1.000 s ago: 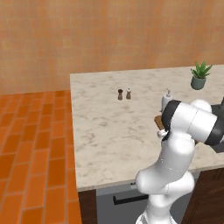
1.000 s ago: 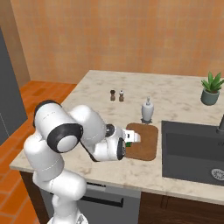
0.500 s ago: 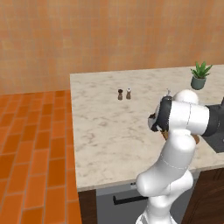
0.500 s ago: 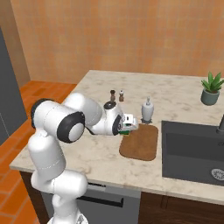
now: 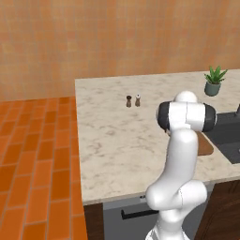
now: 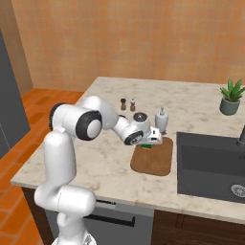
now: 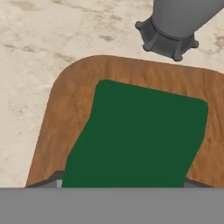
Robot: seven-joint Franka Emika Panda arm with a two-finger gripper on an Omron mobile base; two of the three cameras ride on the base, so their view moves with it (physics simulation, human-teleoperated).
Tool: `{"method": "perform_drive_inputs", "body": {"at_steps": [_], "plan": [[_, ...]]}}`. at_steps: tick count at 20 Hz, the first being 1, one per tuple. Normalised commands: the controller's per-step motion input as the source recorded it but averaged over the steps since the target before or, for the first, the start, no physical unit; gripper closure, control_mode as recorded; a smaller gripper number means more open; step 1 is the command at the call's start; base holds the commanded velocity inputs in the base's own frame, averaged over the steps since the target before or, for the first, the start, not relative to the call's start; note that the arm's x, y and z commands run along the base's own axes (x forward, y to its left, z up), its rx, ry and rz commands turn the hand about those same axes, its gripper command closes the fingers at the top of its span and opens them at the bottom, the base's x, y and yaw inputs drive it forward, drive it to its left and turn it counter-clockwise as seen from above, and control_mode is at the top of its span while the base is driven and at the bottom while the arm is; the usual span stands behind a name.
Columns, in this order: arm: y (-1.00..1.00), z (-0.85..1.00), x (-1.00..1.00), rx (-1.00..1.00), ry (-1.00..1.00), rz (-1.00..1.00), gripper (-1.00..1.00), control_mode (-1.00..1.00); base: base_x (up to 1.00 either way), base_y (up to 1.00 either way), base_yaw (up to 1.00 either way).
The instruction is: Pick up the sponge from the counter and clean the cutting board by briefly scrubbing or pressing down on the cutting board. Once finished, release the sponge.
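Observation:
The brown cutting board (image 6: 155, 160) lies on the beige marble counter (image 6: 103, 153), left of the sink. My gripper (image 6: 150, 142) hangs low over the board's far left corner, shut on the sponge (image 6: 145, 144). In the hand view the sponge's green face (image 7: 140, 140) covers the middle of the board (image 7: 61, 127) and hides my fingertips. Whether the sponge presses on the wood cannot be told. From the left base my own arm hides the gripper, and only a sliver of the board (image 5: 205, 146) shows.
A grey soap dispenser (image 6: 161, 119) stands just behind the board, its base (image 7: 168, 41) close ahead of the sponge. Salt and pepper shakers (image 6: 128, 103) stand farther back. The dark sink (image 6: 210, 167) lies right of the board, and a potted plant (image 6: 231, 98) stands at the far right.
My gripper has carried the sponge from the board's near left side toward its far left corner, beside the dispenser. The arm's elbow has swung left.

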Motion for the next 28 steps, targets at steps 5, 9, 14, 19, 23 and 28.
{"method": "perform_drive_inputs", "body": {"at_steps": [5, 9, 14, 19, 23, 28], "plan": [[-0.05, -0.09, 0.52, 0.02, 0.0, 0.0, 1.0, -1.0, 0.0, 0.0, 0.0], [0.4, -0.09, 0.08, 0.0, 0.0, 0.0, 1.0, -1.0, 0.0, 0.0, 0.0], [0.11, 0.01, 0.15, 0.01, 0.0, 0.0, 1.0, -1.0, 0.0, 0.0, 0.0], [-0.65, 0.0, 0.44, 0.1, 0.0, 0.0, 1.0, -1.0, 0.0, 0.0, 0.0], [-0.73, -0.12, 0.11, 0.09, 0.0, 0.0, 1.0, -1.0, 0.0, 0.0, 0.0], [-0.46, -0.26, 0.0, 0.02, 0.01, -0.04, 1.0, -1.0, 0.0, 0.0, 0.0]]}}
